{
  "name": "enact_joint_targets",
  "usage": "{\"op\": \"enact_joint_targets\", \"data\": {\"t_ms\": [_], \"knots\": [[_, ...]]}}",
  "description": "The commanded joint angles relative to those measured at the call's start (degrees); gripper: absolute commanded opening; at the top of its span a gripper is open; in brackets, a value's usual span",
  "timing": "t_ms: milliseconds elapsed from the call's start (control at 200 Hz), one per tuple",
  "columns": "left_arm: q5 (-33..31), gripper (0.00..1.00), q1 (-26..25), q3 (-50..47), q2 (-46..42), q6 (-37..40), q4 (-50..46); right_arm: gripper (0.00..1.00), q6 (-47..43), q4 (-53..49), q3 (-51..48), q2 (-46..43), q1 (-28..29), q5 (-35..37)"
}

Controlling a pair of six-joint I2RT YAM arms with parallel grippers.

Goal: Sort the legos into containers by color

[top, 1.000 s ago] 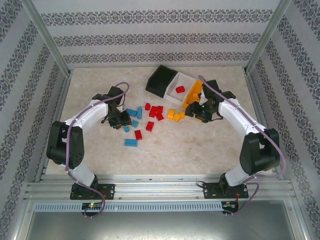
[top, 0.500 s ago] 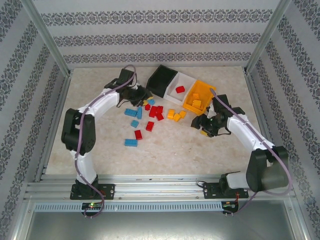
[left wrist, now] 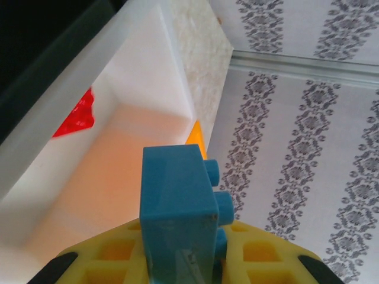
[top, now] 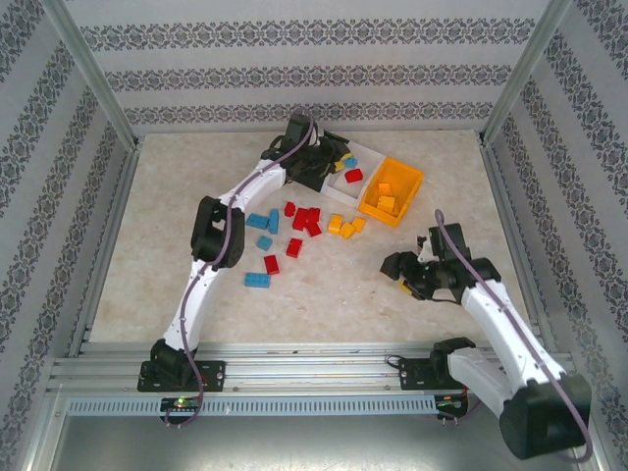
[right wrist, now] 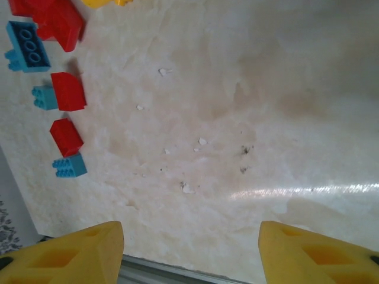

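A: Where's the blue brick [left wrist: 177, 204]?

B: Pinched between the yellow fingers of the left gripper [left wrist: 180, 251], which is clamped on it. The long side runs along the fingers and the studs point sideways, to the right in the wrist view.

A: Over which bin?

B: The white bin [left wrist: 148, 71], hanging above its floor and touching nothing. The top view puts the blue brick [top: 350, 162] at the white bin's [top: 378, 155] back corner, on the side nearest the black bin [top: 312, 179].

A: What's in the white one?

B: One red brick [left wrist: 77, 115], clear of the wall shared with the black bin [left wrist: 35, 35]. The orange bin [top: 417, 177] on the far side holds yellow pieces.

A: So is white wrong for blue?

B: Likely, judging by the contents. Black looks like the spare for blue, just past that shared wall, up and left of the brick in the wrist view. A release here would probably mix blue in with red.

A: And the right gripper [top: 400, 269]?

B: Its jaws are spread and empty, low over bare table [right wrist: 237, 118], well apart from the bins. The loose legos [top: 306, 218] lie between the arms, with a few reds and blues at the edge of its own view. The left arm is the one at the bins.
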Motion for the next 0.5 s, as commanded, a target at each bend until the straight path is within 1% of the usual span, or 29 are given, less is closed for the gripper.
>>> {"op": "enact_joint_targets", "data": {"t_ms": [0,110,225,350,495], "knots": [[-1.2,0.21,-0.3,7.9,3.8,-3.4,-0.4,0.63,6.7,-2.1,-2.8,-5.8,1.4,2.4],[-1.8,0.22,-0.2,12.5,7.4,-5.1,-0.6,0.63,9.4,-3.8,-4.6,-11.7,2.6,4.5],[-2.2,0.24,-0.4,12.8,8.3,-5.1,-1.2,0.64,10.9,-6.0,-5.5,-15.3,3.0,5.6],[-1.6,0.32,-0.8,12.8,8.4,-4.0,-2.6,0.65,12.0,-6.6,-5.9,-16.6,3.6,6.3],[-0.4,0.4,-1.2,12.8,8.2,-3.4,-3.8,0.65,13.2,-5.5,-6.1,-16.0,5.0,7.2]]}}
